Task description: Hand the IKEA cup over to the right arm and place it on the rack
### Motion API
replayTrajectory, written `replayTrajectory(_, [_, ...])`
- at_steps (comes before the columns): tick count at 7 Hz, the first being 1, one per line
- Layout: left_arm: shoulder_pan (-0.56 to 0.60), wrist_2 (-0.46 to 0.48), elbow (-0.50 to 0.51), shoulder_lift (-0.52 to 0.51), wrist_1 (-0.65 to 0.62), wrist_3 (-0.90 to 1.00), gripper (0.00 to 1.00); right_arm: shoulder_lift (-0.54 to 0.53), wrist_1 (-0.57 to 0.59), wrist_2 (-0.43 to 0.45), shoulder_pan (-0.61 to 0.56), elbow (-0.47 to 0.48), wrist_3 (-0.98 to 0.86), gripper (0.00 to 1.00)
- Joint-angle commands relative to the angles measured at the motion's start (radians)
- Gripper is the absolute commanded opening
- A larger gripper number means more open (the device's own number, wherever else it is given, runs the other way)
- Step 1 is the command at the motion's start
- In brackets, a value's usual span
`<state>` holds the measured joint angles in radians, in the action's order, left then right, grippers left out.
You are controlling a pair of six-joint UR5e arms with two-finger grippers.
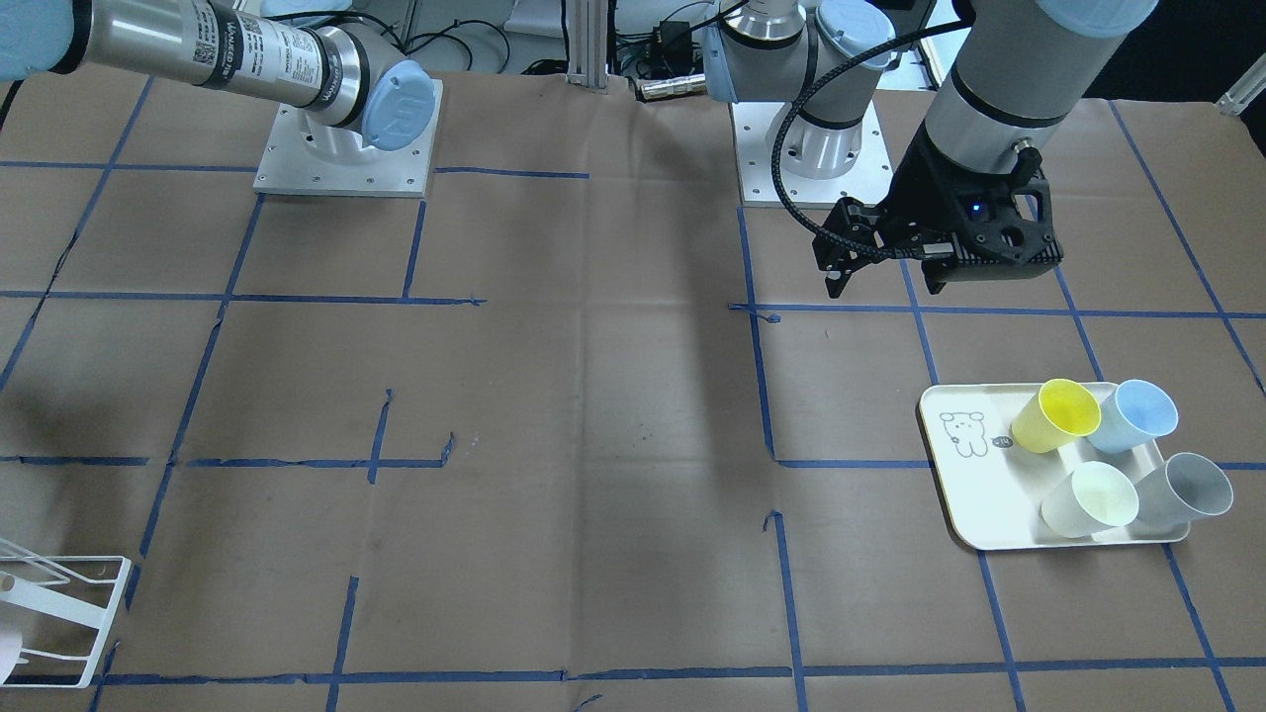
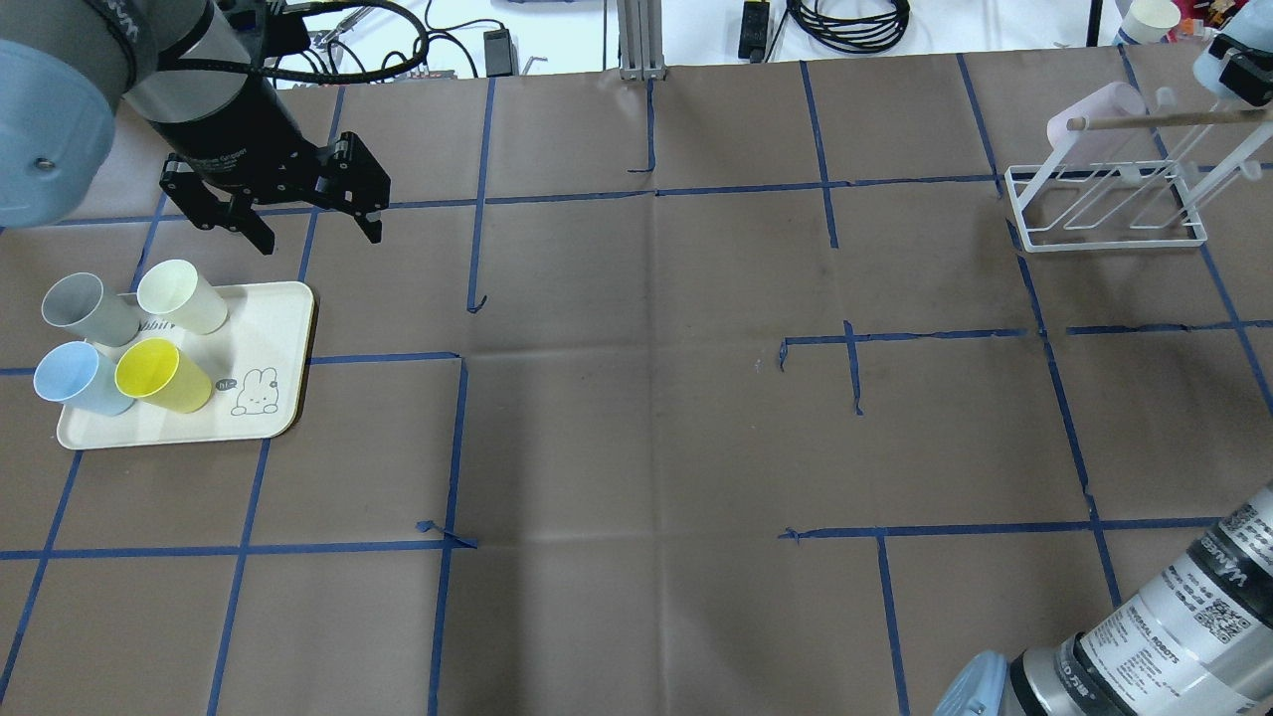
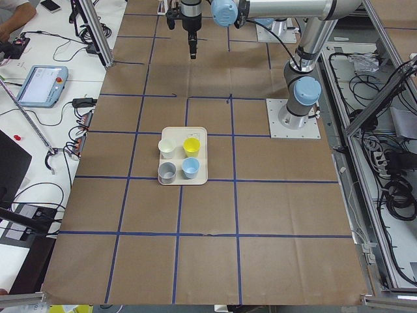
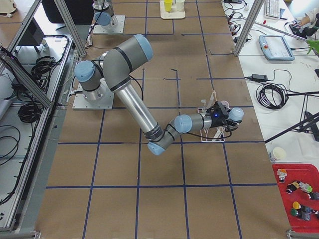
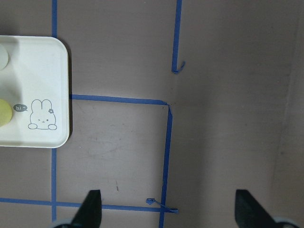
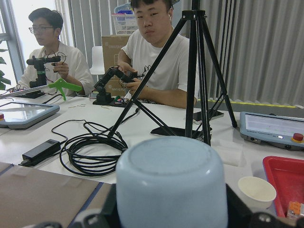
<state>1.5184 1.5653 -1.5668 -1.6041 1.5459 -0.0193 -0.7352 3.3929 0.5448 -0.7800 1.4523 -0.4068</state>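
Cup of pale blue is upside down in the clenched right gripper, base up; tray holds four upright cups; left gripper spread, empty.

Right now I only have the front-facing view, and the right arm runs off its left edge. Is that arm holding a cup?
Observer: Yes. The right wrist view shows a pale blue cup gripped between the right arm's fingers, its base facing up.
Operator: Is anything on the rack?
Observer: In the overhead view, a pink cup sits on the rods of the rack.
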Motion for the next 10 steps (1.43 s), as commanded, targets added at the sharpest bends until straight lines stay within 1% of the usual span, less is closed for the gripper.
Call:
replayTrajectory(1, [-0.001,0.002,0.001,0.001,0.005,-0.004,0.99,0.002,0.002,0.001,-0.004,0.006,-0.003,0.31])
replayTrajectory(4, [-0.004,0.005,0.004,0.0,0.005,-0.004,0.99,-0.006,0.003,0.003,-0.004,0.029,-0.006,0.31])
replayTrajectory(5, [-0.004,0.005,0.005,0.0,0.005,-0.004,0.99,-0.004,0.0,0.006,-0.004,0.028,-0.009,0.32])
replayTrajectory(6, [-0.004,0.002,0.007,0.0,0.005,-0.005,0.99,-0.004,0.0,0.007,-0.004,0.029,-0.007,0.36])
replayTrajectory(7, [-0.004,0.002,0.008,0.0,0.005,-0.005,0.99,-0.006,-0.003,0.009,-0.002,0.031,-0.007,0.37])
replayTrajectory(10, [-0.003,0.001,0.008,-0.002,0.005,-0.005,0.99,-0.009,-0.012,0.012,-0.001,0.049,-0.007,0.38])
